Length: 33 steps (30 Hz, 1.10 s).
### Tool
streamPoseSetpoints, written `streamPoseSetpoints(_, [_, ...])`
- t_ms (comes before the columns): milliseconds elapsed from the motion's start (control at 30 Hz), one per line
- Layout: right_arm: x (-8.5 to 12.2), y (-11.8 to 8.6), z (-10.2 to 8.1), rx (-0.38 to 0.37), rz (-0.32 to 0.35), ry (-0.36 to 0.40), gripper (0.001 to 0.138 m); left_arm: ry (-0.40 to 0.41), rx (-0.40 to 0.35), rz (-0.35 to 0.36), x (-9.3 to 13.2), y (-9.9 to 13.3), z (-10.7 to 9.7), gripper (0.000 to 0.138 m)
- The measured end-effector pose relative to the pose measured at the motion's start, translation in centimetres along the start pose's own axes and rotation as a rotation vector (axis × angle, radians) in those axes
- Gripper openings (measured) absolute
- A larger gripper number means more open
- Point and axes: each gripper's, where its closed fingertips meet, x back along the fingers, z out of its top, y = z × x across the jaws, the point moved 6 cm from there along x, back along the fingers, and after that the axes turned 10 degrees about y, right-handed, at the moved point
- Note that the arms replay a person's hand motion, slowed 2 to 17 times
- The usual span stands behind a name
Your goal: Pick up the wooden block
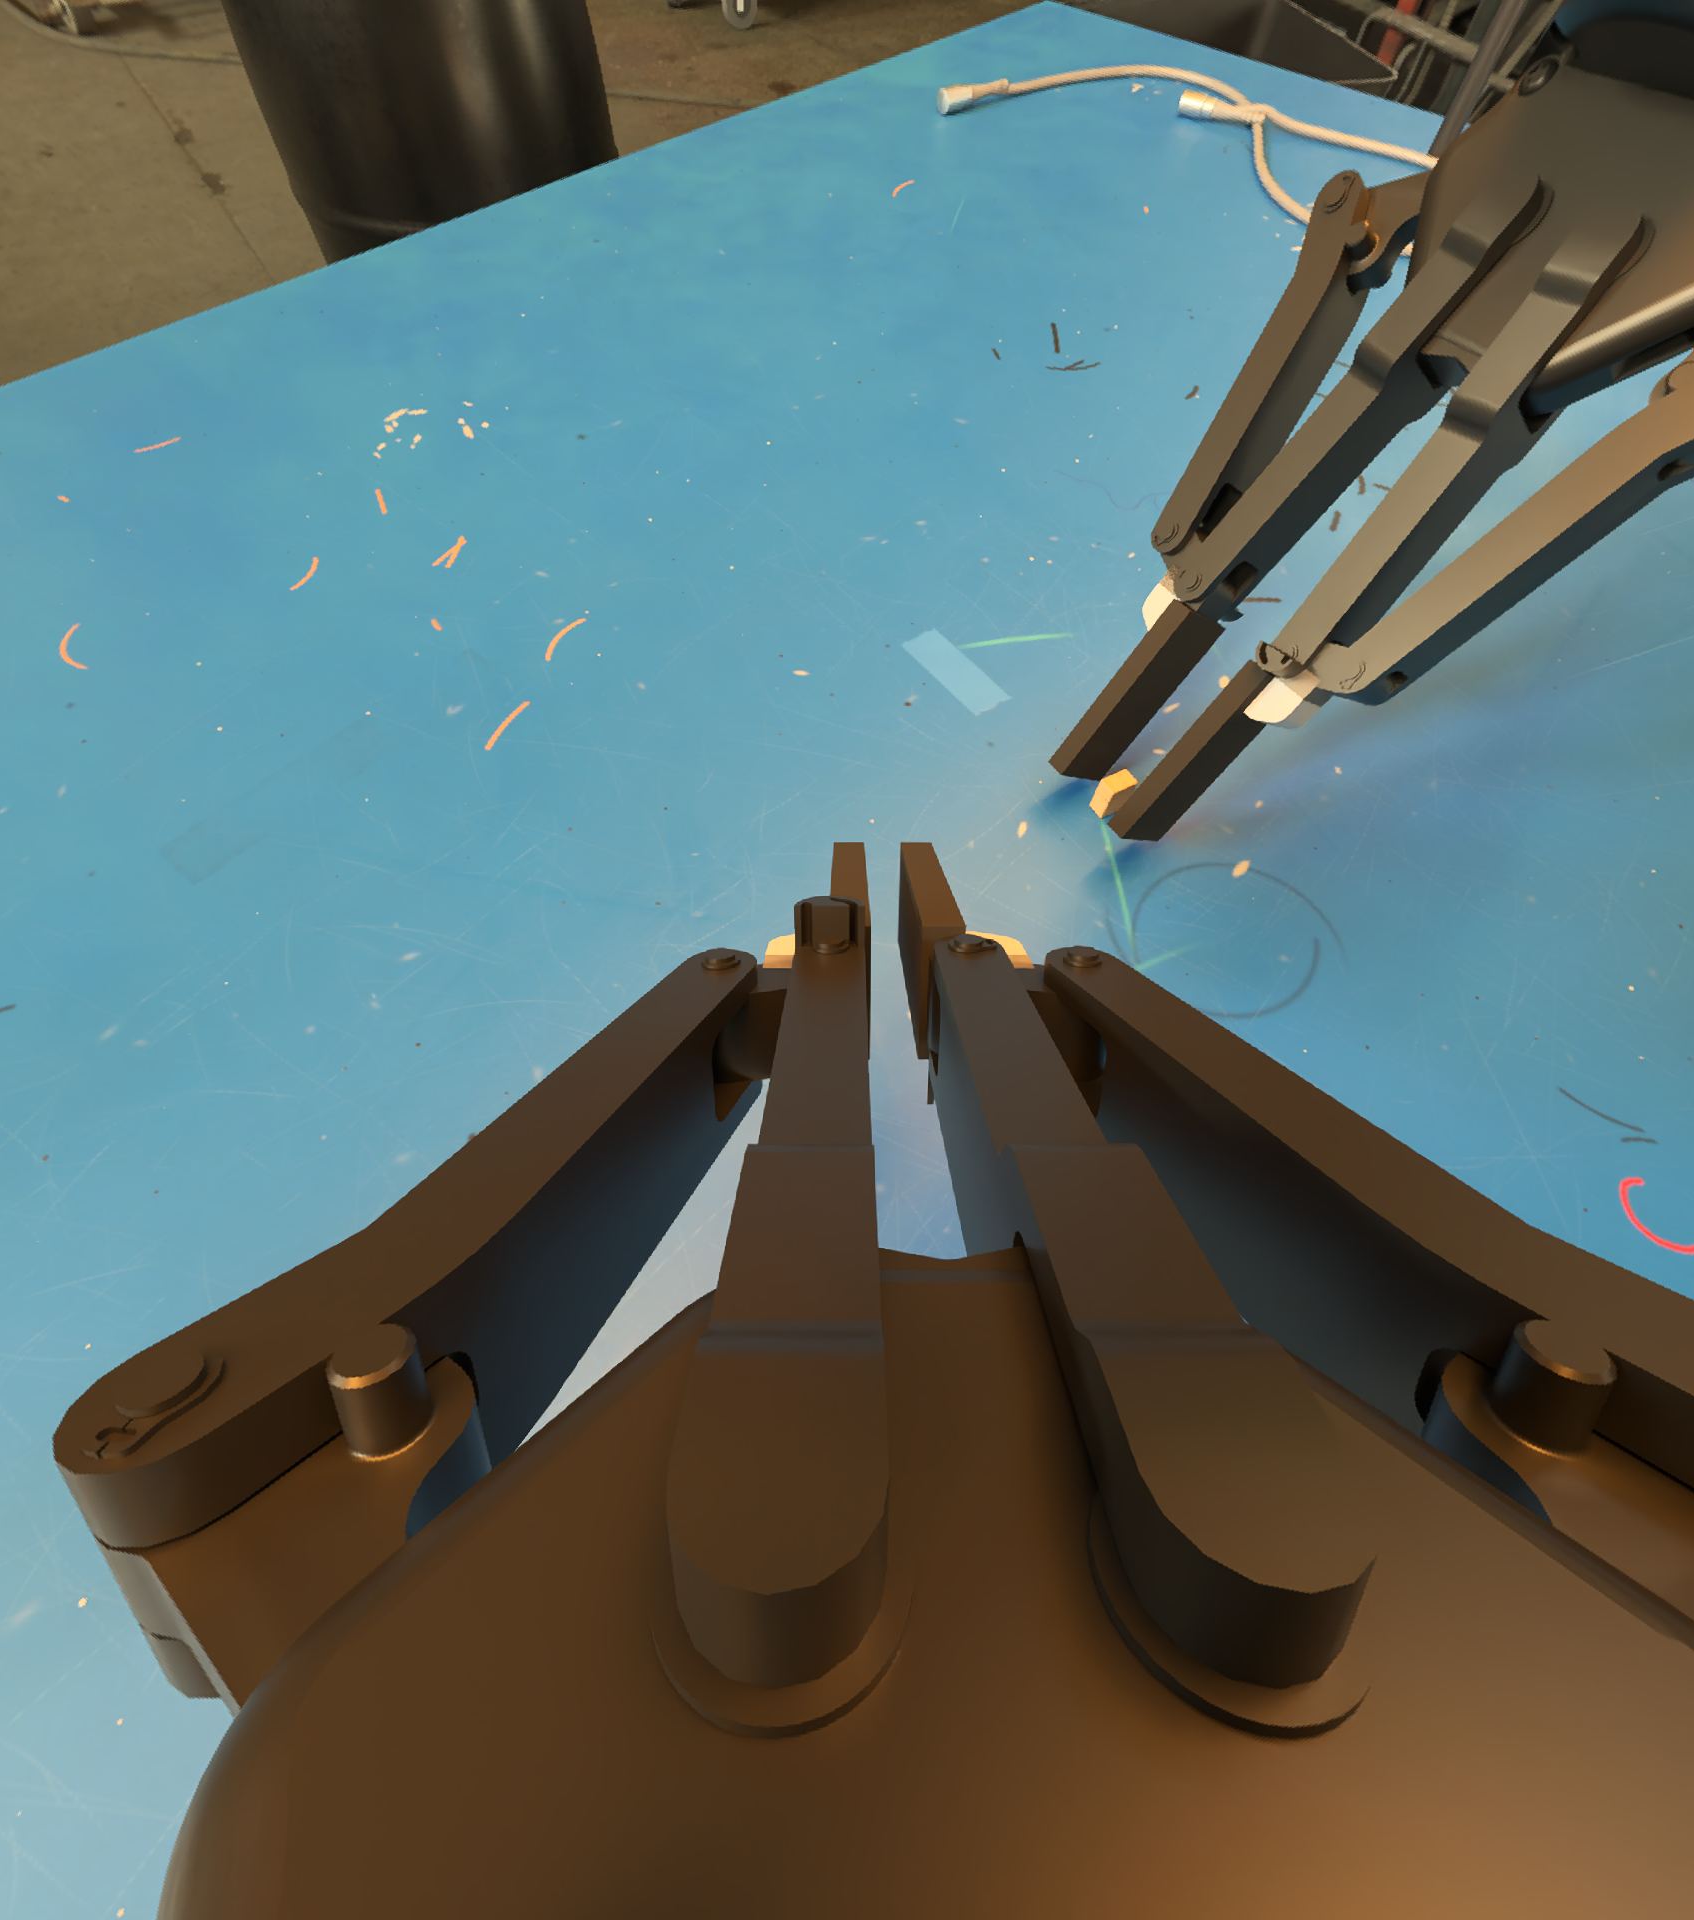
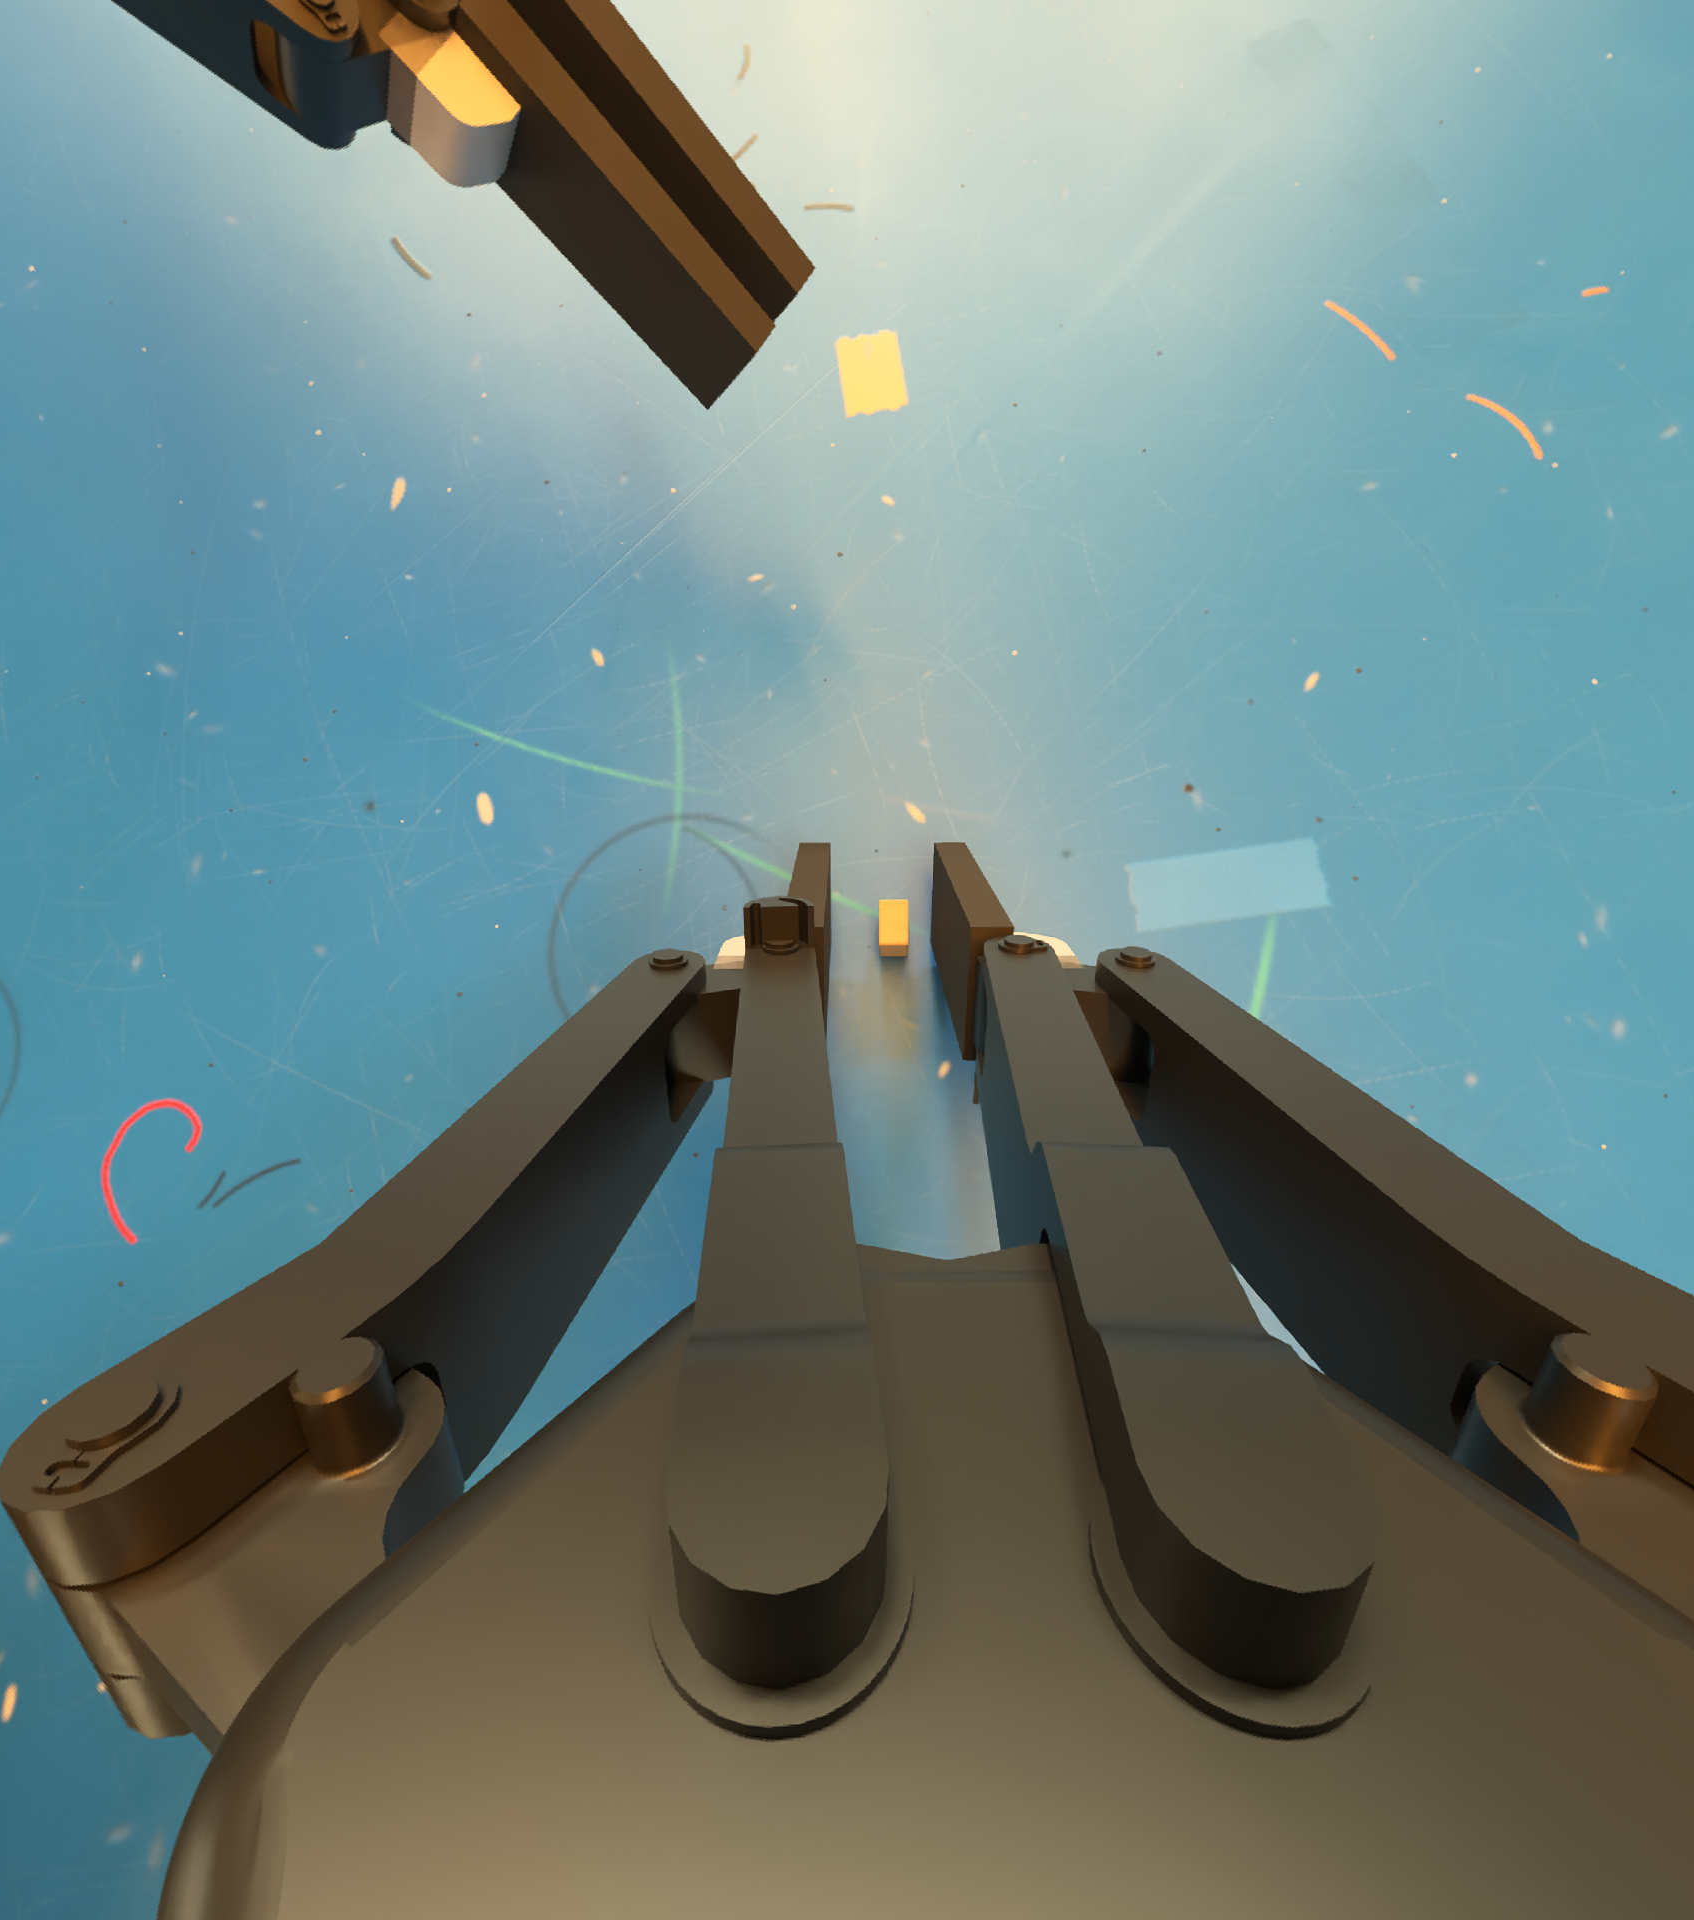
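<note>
The wooden block point(image 2: 893, 927) is a very small light-orange cuboid lying on the blue table point(image 2: 303, 623). My right gripper point(image 2: 881, 847) is low over the table with one finger on each side of the block and a visible gap on both sides. In the left wrist view the block point(image 1: 1113, 792) shows between the right gripper's point(image 1: 1103, 802) fingertips. My left gripper point(image 1: 882, 847) is shut and empty, hovering over the table a short way from the block. It also shows in the right wrist view point(image 2: 749, 332), fingers pressed together.
A white rope point(image 1: 1238, 114) with metal ends lies at the table's far side. A black cylinder point(image 1: 417, 114) stands on the floor beyond the table edge. A pale tape strip point(image 1: 955, 670) and a yellow patch point(image 2: 871, 372) lie flat on the scratched surface.
</note>
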Motion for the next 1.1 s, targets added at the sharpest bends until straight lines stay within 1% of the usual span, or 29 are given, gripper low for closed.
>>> streamPoseSetpoints(167, [0.2,0.1,-0.2,-0.021,-0.002,0.006,0.025,0.022,-0.001,-0.003,0.2,-0.1,0.1,0.009])
streamPoseSetpoints(333, [0.3,0.1,-0.3,-0.025,-0.012,0.003,0.027,0.030,0.000,-0.012,0.1,0.0,0.0,0.008])
streamPoseSetpoints(600, [0.6,0.1,-0.6,-0.047,-0.012,0.004,0.026,0.022,-0.059,-0.020,-0.2,0.6,-0.2,0.008])
streamPoseSetpoints(800, [0.8,0.3,-0.8,-0.050,-0.012,0.008,0.025,0.027,-0.079,-0.040,-0.6,1.2,-0.1,0.009])
streamPoseSetpoints(1000, [1.0,0.5,-1.0,-0.057,-0.006,0.019,0.022,0.012,-0.112,-0.030,-0.9,1.3,-0.3,0.009])
streamPoseSetpoints(1100, [1.1,0.6,-1.1,-0.061,-0.004,0.024,0.022,0.016,-0.115,-0.034,-1.0,1.4,-0.3,0.009])
